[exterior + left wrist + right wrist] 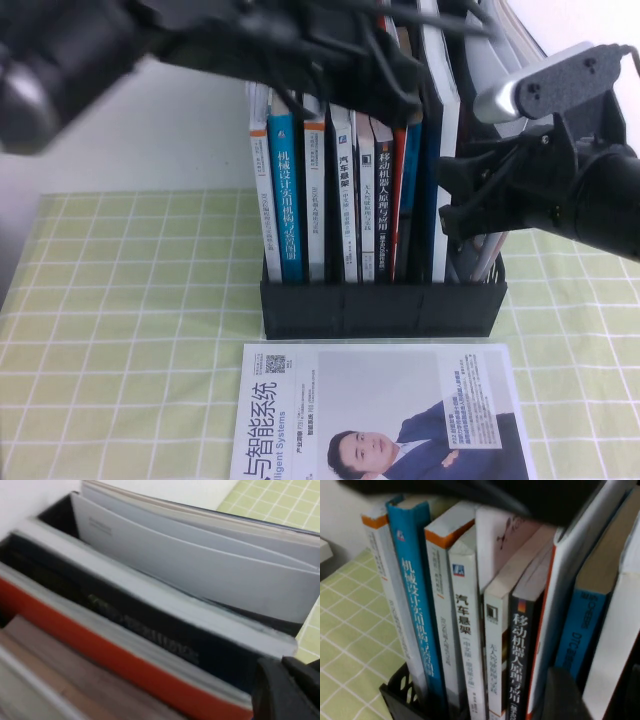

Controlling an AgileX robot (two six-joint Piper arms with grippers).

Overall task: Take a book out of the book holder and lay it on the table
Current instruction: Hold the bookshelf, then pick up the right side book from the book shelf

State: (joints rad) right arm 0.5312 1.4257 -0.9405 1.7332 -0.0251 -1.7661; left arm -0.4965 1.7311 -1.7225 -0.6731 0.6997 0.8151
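Your left end effector [400, 75], grip state hidden, reaches over the upright spines in the book holder [384, 308], while your right end effector [465, 200], half-parted, sits nearer the tall white, blue-edged book [437, 150] standing on end at the rack's right.

A plain white wall [150, 140] fills the back of the room, from 9 o'clock up to 12 o'clock. It is bare and softly lit. Its bottom edge meets the desk [120, 330], which wears a light green cloth with white lines making squares.
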